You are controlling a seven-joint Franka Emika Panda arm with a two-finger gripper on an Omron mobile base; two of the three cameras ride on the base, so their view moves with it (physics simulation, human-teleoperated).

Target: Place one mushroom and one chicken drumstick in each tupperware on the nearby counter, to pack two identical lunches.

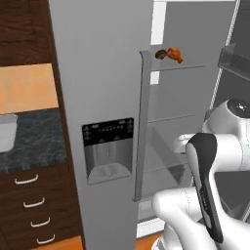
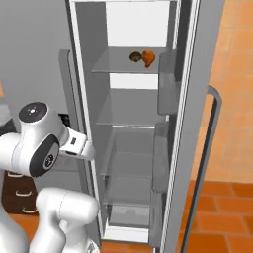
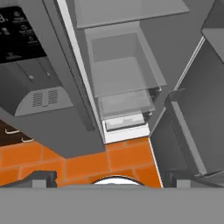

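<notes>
On an upper glass shelf inside the open fridge lie one small brown mushroom and one orange-brown chicken drumstick, side by side and touching. A light-grey tupperware stands on the dark speckled counter at the far left, cut off by the frame edge. My gripper is open with nothing between its fingertips. It points down at the orange floor tiles in front of the fridge's bottom drawers, well below the food shelf.
The left fridge door, with its dispenser panel and long handle, is closed. The right door hangs open with bins inside. Glass shelves and clear drawers fill the compartment. Wood drawers sit under the counter.
</notes>
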